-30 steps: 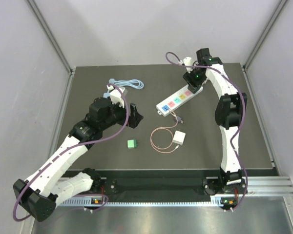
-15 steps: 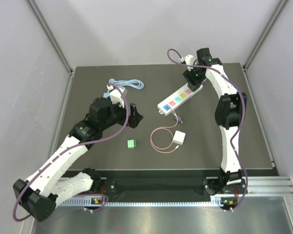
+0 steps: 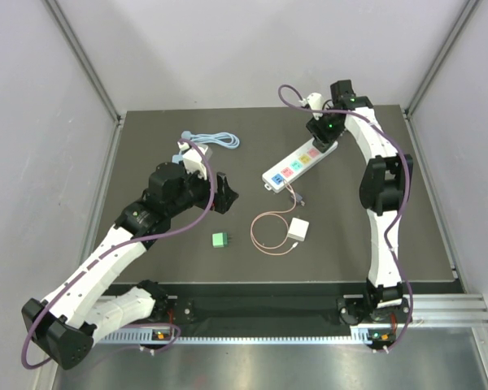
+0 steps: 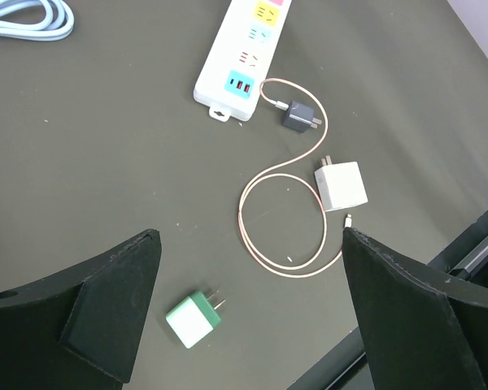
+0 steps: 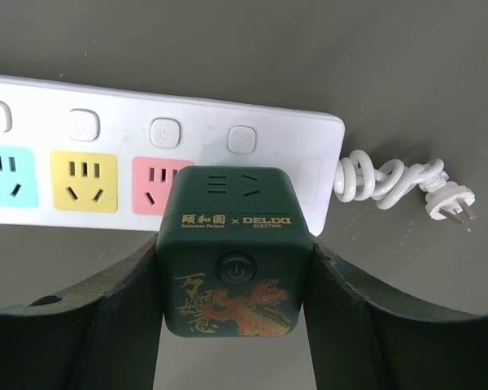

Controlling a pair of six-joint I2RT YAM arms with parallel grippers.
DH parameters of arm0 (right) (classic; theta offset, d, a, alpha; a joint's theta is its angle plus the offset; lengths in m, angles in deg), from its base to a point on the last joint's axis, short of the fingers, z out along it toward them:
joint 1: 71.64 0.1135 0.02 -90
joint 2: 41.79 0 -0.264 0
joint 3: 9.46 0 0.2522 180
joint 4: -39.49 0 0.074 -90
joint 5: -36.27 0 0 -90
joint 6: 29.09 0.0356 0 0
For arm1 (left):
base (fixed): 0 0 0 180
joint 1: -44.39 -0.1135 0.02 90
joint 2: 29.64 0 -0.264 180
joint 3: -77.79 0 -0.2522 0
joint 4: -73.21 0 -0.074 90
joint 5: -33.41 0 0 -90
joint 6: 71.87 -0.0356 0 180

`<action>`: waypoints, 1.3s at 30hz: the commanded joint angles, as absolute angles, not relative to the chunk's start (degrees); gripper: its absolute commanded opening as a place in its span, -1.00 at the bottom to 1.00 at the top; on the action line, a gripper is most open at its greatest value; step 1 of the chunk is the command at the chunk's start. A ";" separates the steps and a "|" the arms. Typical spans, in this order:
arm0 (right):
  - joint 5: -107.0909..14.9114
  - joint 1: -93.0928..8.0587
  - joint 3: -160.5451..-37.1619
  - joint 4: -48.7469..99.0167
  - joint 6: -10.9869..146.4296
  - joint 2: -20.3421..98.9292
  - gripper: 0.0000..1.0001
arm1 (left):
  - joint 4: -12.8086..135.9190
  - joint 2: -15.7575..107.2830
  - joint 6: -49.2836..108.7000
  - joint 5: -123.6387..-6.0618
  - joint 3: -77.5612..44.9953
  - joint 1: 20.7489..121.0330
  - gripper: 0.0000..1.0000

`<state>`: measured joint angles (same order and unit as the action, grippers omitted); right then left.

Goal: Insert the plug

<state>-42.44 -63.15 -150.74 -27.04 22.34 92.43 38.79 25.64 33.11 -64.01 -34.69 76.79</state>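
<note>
Green cube plug (image 5: 237, 244) — marked "DELIXI ELECTRIC" — gripped in right hand (image 5: 236, 280).

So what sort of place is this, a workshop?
Likely a robotics lab test cell: left arm and right arm bolted to a dark table, plain panel walls enclosing it, practice items like a power strip and green plug laid out.

Probably a lab bench; grey enclosure walls (image 3: 32, 122), dark framed table (image 3: 423, 244).
</note>
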 commanded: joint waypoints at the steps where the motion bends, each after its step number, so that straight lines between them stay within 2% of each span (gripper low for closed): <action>1: -42.30 -64.35 -148.90 -34.30 19.07 92.51 -1.00 | 41.00 25.11 32.28 -63.62 -33.78 76.91 0.93; 8: -44.50 -64.26 -154.70 -35.18 22.93 96.11 -1.00 | 41.00 25.81 32.19 -63.62 -33.52 76.91 0.93; 18: -45.47 -64.44 -154.70 -38.69 24.61 94.80 -1.00 | 41.00 25.99 32.19 -63.88 -33.52 76.91 0.93; 39: -43.10 -63.12 -157.95 -33.69 25.32 97.70 -1.00 | 40.91 25.99 32.10 -63.80 -33.52 76.82 0.93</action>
<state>-44.76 -63.31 -157.24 -32.92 25.62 95.38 38.79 26.04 32.96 -64.01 -34.69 76.79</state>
